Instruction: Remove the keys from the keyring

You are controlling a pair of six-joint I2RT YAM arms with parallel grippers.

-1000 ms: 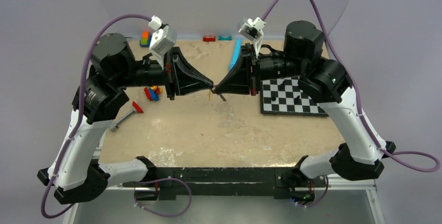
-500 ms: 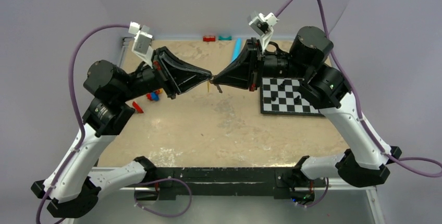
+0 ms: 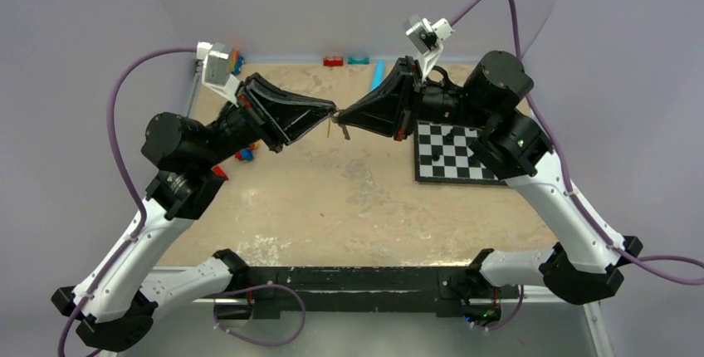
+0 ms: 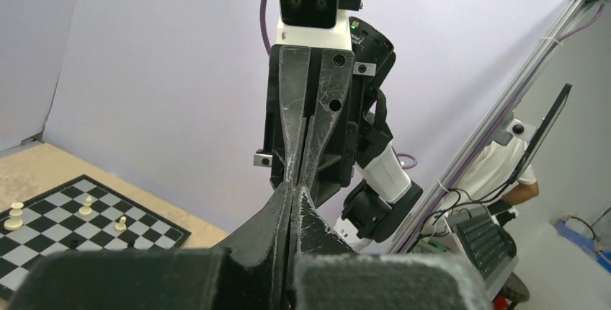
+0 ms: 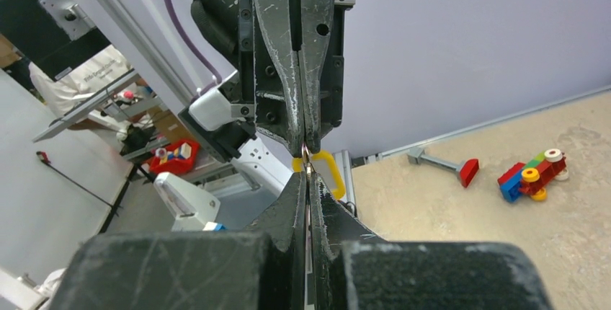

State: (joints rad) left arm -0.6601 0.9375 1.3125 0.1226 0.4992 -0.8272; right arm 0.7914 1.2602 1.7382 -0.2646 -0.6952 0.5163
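Closest in the right wrist view is the right gripper (image 5: 306,182). It is squeezed tight, and its two fingers meet in a thin line. Just past its tip is the yellow key (image 5: 333,173). Only the plastic loop of its head shows, curling out to one side. Touching it is a thin silver bit (image 5: 308,154), which I think is the keyring. It is too small to be sure.

Next comes the left gripper (image 5: 306,144), pointing the other way, tip to tip with the right one. It is squeezed tight too. The key and ring are pinched between the two tips, high above the tabletop (image 3: 349,207). I cannot tell which gripper has the key and which has the ring.

The key is tiny and very light. Its plastic head is hard and a bit smooth. The metal ring is stiff and springy, and its thin wire is slippery, so it could slide out of the pinch. I think it is best to hold the flat yellow head with one gripper and the ring with the other. Then the key must slide around the coil to the open end. A straight pull will likely not free it. If it slips, it drops.

Farther off lie a grey stick with a red end (image 5: 443,164), toy blocks (image 5: 533,173) and a chessboard (image 3: 461,154).
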